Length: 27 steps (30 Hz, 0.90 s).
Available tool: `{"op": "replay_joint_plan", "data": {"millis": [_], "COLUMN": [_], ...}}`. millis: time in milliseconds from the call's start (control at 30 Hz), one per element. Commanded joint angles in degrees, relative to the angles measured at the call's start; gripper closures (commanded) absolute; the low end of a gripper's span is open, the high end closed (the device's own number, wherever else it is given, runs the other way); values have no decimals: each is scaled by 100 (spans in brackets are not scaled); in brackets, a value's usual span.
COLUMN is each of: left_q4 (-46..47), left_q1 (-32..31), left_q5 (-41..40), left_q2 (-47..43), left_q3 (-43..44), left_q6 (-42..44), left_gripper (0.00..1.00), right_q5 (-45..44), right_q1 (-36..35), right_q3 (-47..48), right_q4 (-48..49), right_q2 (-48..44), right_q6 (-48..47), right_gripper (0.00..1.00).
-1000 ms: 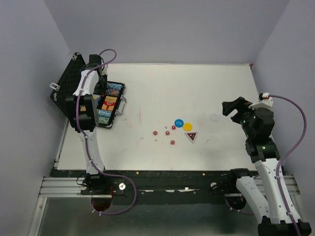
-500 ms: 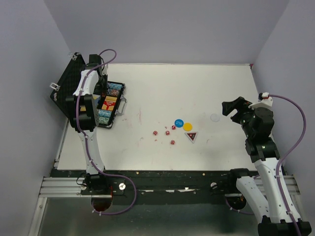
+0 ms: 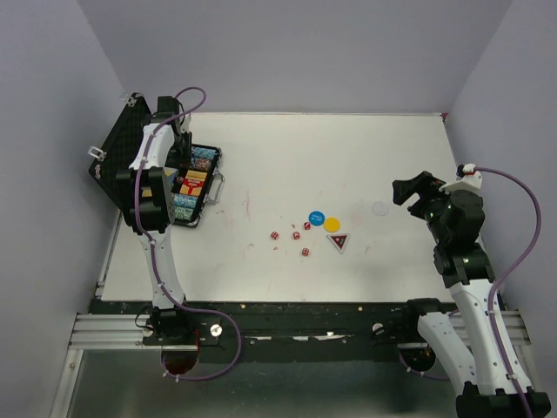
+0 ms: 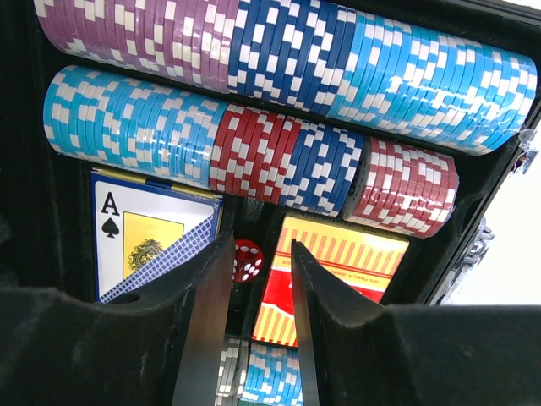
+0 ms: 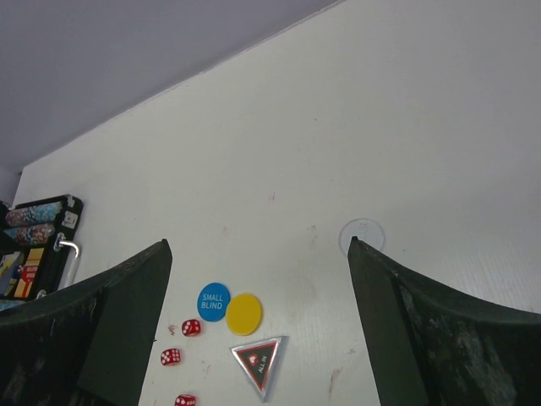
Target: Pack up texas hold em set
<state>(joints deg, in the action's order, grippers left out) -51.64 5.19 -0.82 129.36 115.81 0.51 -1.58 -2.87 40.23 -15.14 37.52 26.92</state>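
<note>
1. While the left arm reaches over the black case (image 3: pixel 211 202) at the far-left corner of the table (image 3: pixel 348 157), the left gripper (image 4: pixel 259 245) points down into the tray with its jaws parted.
2. One red die (image 4: pixel 247 260) lies between those jaws. It is close against one finger, with a clear gap to the other, so nothing is pinched.
3. This die sits in the narrow slot between two card decks: the ace-of-spades deck (image 4: pixel 144 237) on one side and the red-and-yellow deck (image 4: pixel 338 271) on the other.
4. Rows of chips (image 4: pixel 279 59) in purple, blue, light blue and red fill the channels beyond the decks.
5. The case's lid (image 3: pixel 117 150) stands open, tilted back toward the left wall.
6. Out on the bare table, well apart from the case, lie four loose dice (image 3: pixel 296 234).
7. Just beside the dice, the blue disc (image 5: pixel 213 301) and the yellow disc (image 5: pixel 243 313) are touching or nearly so, with the dark triangular token (image 5: pixel 259 359) near them on the near side.
8. The white disc (image 5: pixel 362 235) lies by itself, further toward the right arm.
9. The right gripper (image 5: pixel 258 245) hangs above the table at the right side — fingers spread wide and holding nothing.
</note>
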Motion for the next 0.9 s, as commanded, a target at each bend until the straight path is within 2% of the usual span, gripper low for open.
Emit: {"op": "replay_joint_plan", "data": {"millis": [0, 200, 300, 400, 533, 600, 700, 867], "left_q4": [-57, 92, 364, 637, 734, 839, 787, 602], "left_q1": [35, 35, 17, -18, -123, -237, -501, -1633], "left_q5": [-6, -59, 64, 212, 433, 469, 294, -31], "left_q2": [81, -121, -498, -1016, -1658, -2009, -2475, -3205], "left_q3": [161, -75, -304, -594, -945, -1209, -1455, -2008], "left_q6": [-201, -315, -368, -403, -482, -552, -675, -1105], "left_gripper": [56, 56, 54, 45, 24, 18, 13, 12], "right_q5": [97, 79, 97, 115, 123, 123, 115, 308], "right_q1": [33, 33, 33, 33, 33, 33, 41, 33], "right_q3": [47, 47, 47, 29, 38, 64, 55, 73], "right_q4": [-16, -16, -16, -16, -24, -59, -77, -95], "right_q2": [10, -25, -34, -43, -60, -69, -60, 36], "right_q6": [-99, -90, -90, -90, -99, -90, -99, -99], "right_gripper": [7, 7, 7, 7, 7, 7, 7, 7]}}
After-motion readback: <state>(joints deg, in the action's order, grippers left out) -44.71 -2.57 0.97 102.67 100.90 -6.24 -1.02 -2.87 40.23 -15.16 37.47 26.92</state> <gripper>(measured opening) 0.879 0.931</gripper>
